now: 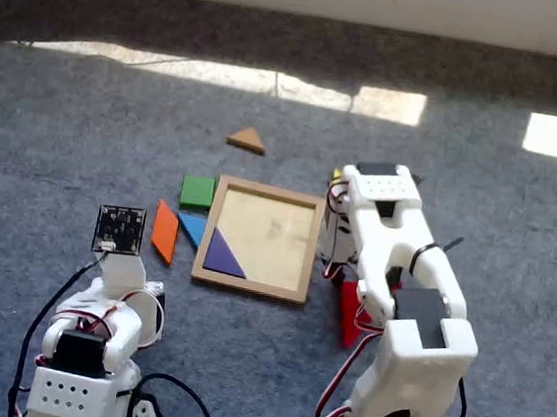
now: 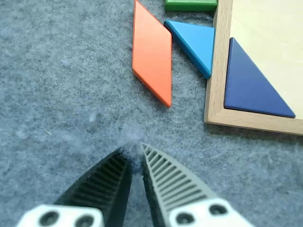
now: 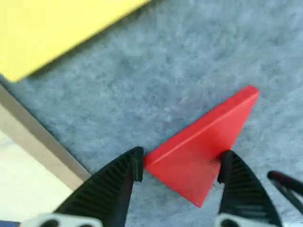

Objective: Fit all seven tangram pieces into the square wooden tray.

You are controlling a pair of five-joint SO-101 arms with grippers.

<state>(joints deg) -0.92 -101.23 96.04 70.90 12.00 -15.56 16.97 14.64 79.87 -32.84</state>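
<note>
Right tool spread wide, straddling the red triangle beside the tray. Left tool pinched narrow, holding nothing, near the orange parallelogram.

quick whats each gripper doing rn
Left gripper: shut, empty.
Right gripper: open, fingers either side of the red triangle.

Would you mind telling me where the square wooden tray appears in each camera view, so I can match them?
High view: wooden tray mid-carpet, between the two arms.
Left wrist view: tray ahead of the left gripper, beside the light blue triangle.
Right wrist view: tray rim beside the right gripper, near the red triangle.
Shared landmarks: dark blue triangle in the tray's corner (high, left wrist); red triangle (high, right wrist).
</note>
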